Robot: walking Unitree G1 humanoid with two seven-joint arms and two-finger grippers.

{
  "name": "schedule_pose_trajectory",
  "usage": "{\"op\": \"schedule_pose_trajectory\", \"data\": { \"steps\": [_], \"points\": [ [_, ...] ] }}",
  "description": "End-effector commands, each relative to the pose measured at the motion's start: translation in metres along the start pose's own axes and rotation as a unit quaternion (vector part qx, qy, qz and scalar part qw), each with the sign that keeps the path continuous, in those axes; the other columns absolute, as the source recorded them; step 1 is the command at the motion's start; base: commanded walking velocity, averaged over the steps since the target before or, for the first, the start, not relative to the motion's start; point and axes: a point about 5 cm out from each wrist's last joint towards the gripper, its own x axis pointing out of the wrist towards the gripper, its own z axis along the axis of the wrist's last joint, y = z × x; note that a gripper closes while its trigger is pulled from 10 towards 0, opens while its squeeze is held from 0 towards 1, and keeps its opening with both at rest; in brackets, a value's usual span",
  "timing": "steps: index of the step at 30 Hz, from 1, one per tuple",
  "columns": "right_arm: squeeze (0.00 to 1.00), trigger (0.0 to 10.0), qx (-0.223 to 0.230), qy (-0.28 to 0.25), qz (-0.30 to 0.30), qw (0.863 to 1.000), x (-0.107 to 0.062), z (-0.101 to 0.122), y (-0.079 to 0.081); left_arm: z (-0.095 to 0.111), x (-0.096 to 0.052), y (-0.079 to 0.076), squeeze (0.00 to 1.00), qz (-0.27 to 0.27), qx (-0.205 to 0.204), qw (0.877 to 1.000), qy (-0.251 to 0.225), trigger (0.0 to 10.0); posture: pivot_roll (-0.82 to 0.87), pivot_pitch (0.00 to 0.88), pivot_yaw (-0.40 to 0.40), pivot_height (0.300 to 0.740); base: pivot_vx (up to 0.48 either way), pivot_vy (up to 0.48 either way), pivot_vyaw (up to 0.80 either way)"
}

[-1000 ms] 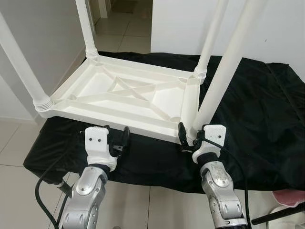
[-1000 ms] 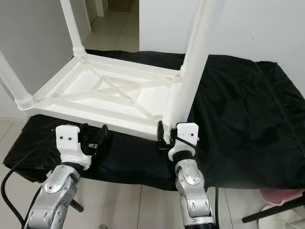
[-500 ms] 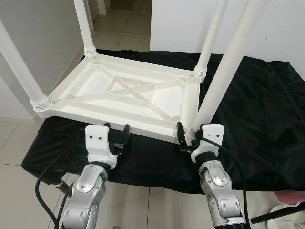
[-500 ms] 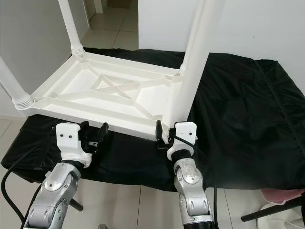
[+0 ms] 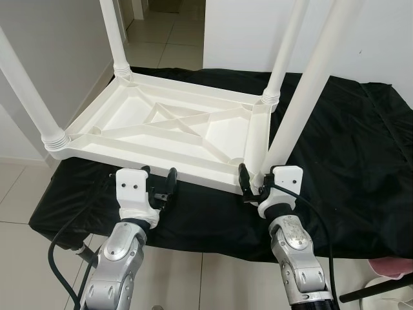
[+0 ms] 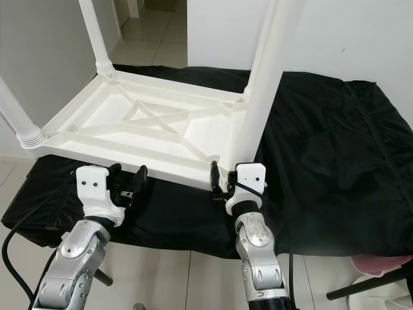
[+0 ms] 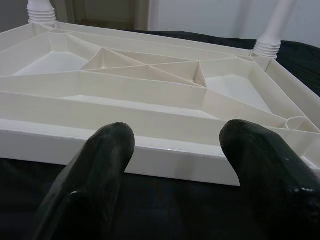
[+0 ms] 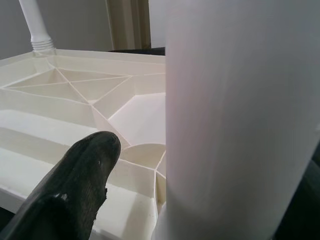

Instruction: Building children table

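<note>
A white plastic children's table (image 5: 161, 129) lies upside down on a black cloth, its legs pointing up. My left gripper (image 5: 159, 187) is open just in front of the table's near rim (image 7: 150, 152), one finger (image 7: 100, 165) on each side of the view and nothing between them. My right gripper (image 5: 257, 186) is at the base of the near right leg (image 5: 303, 97). In the right wrist view one finger (image 8: 85, 170) stands a little apart from that leg (image 8: 240, 115), and the leg hides the other finger.
The black cloth (image 5: 348, 148) covers a low platform that ends under my forearms. A white wall stands behind it and a doorway (image 5: 168, 26) opens at the back left. A pink object (image 5: 393, 266) lies on the tiled floor at the lower right.
The whole view has shifted slightly since a second ago. Both grippers keep their places at the table's near edge.
</note>
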Motion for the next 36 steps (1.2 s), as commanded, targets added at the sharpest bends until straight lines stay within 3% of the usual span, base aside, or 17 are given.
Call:
{"op": "schedule_pose_trajectory", "data": {
  "steps": [1,36],
  "points": [
    [0.0,10.0,0.001,0.008,0.004,1.0,-0.0006,-0.0043,0.0012,-0.0009,-0.0015,-0.0016,0.0,-0.008,-0.003,1.0,0.004,10.0,0.0,0.097,0.007,0.74,0.0,0.0,0.0],
    [0.0,10.0,-0.021,0.008,0.01,1.0,-0.0063,-0.0075,-0.0071,-0.0077,-0.0087,-0.0012,0.0,-0.043,0.024,0.999,0.022,10.0,0.0,0.08,0.013,0.74,0.0,0.0,0.0]
  ]
}}
